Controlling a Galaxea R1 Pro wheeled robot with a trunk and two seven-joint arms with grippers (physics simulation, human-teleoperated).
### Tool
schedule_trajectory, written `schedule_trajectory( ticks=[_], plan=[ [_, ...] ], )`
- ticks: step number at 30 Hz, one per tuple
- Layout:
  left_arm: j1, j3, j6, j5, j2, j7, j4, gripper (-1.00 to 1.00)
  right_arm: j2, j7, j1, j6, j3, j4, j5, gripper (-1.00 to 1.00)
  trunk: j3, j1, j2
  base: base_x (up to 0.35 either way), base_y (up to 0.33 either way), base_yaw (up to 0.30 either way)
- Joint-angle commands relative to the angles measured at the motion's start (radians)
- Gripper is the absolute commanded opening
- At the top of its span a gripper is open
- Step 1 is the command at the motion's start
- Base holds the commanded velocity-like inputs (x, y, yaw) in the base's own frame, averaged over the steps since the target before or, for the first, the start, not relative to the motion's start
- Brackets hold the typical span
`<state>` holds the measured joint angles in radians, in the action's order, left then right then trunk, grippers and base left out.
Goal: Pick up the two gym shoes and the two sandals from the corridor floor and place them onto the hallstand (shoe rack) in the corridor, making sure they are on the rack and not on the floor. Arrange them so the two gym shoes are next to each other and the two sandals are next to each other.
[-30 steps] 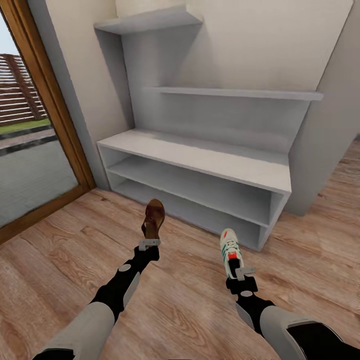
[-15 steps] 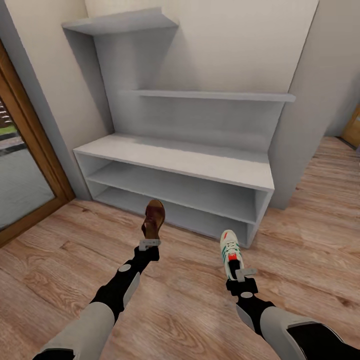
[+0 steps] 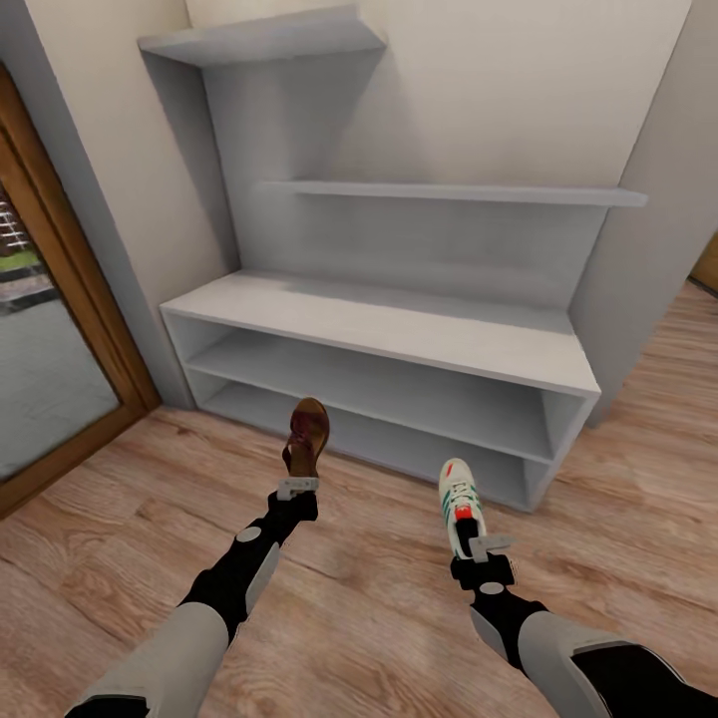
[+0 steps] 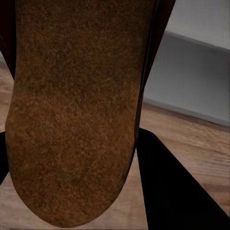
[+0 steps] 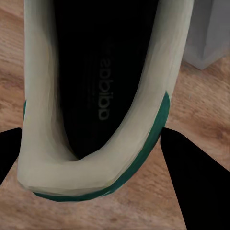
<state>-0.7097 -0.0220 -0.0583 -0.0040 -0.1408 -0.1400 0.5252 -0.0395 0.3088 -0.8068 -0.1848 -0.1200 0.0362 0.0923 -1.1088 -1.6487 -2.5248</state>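
Observation:
My left gripper (image 3: 297, 487) is shut on the heel of a dark brown sandal (image 3: 306, 437), held off the floor and pointing toward the hallstand (image 3: 399, 329). The left wrist view has the sandal's brown sole (image 4: 72, 115) close up between dark fingers (image 4: 177, 191). My right gripper (image 3: 481, 544) is shut on the heel of a white gym shoe (image 3: 458, 499) with green stripes and a red tongue patch. From the right wrist the shoe's black sole and green-edged rim (image 5: 96, 105) face the camera. The hallstand's bench top and both open shelves hold nothing.
The wood-plank corridor floor (image 3: 379, 618) stretches below both arms. A glass door with a brown wooden frame (image 3: 70, 299) stands at the left. A grey wall section (image 3: 658, 229) flanks the hallstand on the right. A floating shelf (image 3: 449, 191) and a higher shelf (image 3: 264, 35) sit above the bench.
The whole head view has shifted: first left, then partly back to the right, so the camera has turned. Both arms hold their shoes in the same pose.

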Motion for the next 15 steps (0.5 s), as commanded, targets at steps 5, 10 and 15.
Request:
schedule_trajectory(
  ticks=[5, 10, 15],
  plan=[
    [-0.001, -0.003, -0.005, -0.004, 0.0, -0.004, -0.001, -1.0, -0.002, 0.009, -0.002, -0.001, -0.004, 0.004, 0.01, -1.0, 0.001, 0.0, 0.0, 0.017, 0.233, -0.112],
    [-0.001, -0.003, -0.006, -0.004, 0.0, -0.004, -0.001, -1.0, -0.002, 0.009, -0.002, -0.001, -0.004, 0.004, 0.011, -1.0, 0.005, 0.0, 0.0, 0.003, 0.052, -0.224],
    [-0.001, -0.003, -0.006, -0.004, 0.0, -0.004, -0.001, -1.0, -0.002, 0.008, -0.002, -0.001, -0.004, 0.004, 0.01, -1.0, 0.009, 0.0, 0.0, 0.001, 0.009, -0.266]
  ],
)
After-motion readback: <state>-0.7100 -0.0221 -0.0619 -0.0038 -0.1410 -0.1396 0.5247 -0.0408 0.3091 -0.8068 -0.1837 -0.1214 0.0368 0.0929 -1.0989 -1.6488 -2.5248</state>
